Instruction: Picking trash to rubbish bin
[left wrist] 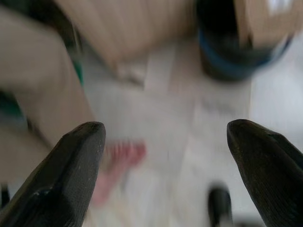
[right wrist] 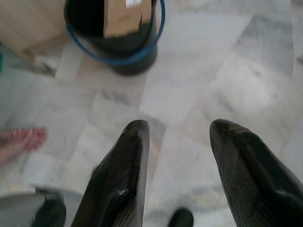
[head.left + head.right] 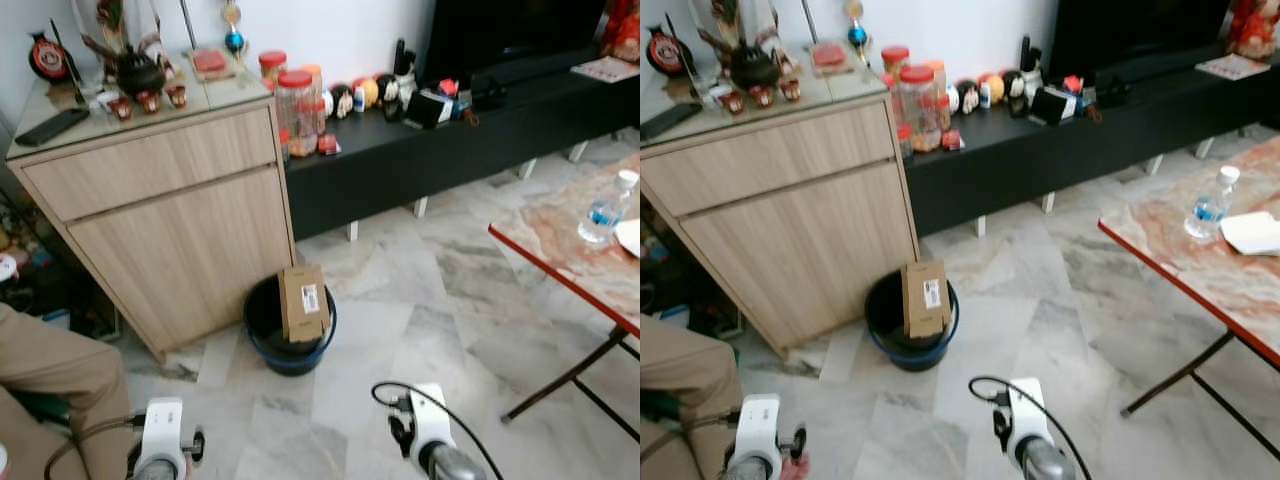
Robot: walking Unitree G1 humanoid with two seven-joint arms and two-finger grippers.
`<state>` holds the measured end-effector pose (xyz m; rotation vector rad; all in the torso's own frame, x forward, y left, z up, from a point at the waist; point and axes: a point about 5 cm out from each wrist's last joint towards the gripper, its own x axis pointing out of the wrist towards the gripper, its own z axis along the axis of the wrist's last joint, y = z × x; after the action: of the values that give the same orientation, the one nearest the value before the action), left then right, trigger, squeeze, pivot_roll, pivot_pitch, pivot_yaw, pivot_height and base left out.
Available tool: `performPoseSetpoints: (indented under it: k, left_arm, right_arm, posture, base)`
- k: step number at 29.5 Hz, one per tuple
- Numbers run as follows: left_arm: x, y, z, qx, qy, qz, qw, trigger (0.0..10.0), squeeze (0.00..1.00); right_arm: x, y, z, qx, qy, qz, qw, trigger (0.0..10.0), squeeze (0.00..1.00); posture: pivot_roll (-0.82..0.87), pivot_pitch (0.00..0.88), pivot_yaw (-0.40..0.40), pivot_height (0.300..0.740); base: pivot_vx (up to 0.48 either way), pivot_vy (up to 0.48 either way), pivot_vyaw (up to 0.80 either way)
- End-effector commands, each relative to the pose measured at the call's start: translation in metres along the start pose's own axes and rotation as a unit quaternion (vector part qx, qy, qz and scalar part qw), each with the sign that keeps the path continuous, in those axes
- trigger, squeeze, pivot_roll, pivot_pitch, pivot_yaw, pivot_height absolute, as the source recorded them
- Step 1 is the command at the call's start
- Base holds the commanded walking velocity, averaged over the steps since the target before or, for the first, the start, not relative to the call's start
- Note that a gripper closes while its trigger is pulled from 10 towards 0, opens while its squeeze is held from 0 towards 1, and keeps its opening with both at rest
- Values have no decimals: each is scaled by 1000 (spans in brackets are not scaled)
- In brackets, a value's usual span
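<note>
Ahead of both empty, parted grippers (left (image 1: 165,179), right (image 2: 177,175)), the brown cardboard box (image 3: 304,301) is propped upright in the round black blue-rimmed bin (image 3: 262,340); it could be tipped out if nudged.

Brown cardboard box (image 3: 303,303) with white label stands upright, tilted, sticking out of black blue-rimmed bin (image 3: 262,330); both ahead of right pincer (image 2: 177,156), well apart.

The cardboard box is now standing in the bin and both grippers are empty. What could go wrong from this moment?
1. The cardboard box stands upright and sticks out above the rim of the bin; a bump could tip it back onto the floor.
2. A person's bare foot is on the floor close to the open left gripper and right gripper; moving could strike it.
</note>
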<state>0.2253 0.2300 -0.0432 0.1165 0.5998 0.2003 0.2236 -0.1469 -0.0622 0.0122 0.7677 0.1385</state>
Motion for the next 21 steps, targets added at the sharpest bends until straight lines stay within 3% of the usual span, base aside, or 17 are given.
performPoseSetpoints:
  k: [1,2,5,10,13,21]
  left_arm:
    - [3,7,14,9,-31,11,999,10000,0]
    - [8,6,34,13,-72,11,997,10000,0]
    - [12,0,56,22,-116,-5,993,10000,0]
    - [13,-11,70,34,-151,-32,987,10000,0]
    - [12,-10,70,29,-155,-28,987,10000,0]
    - [8,-4,88,22,-217,-19,976,10000,0]
  right_arm:
    - [3,3,13,5,-27,5,1000,10000,0]
    - [6,7,31,4,-61,12,998,10000,0]
    - [8,9,55,6,-107,15,994,10000,0]
    - [9,8,83,12,-163,10,987,10000,0]
    - [9,9,91,9,-180,12,984,10000,0]
    - [5,17,123,17,-256,23,966,10000,0]
  posture:
    - [101,0,51,740]
    - [103,0,57,740]
    - [99,0,61,740]
    - [80,0,82,740]
    - [80,0,88,740]
    - [83,0,111,740]
  base:
    - [0,0,0]
    - [0,0,0]
    - [0,0,0]
    - [0,0,0]
    - [0,0,0]
    - [0,0,-798]
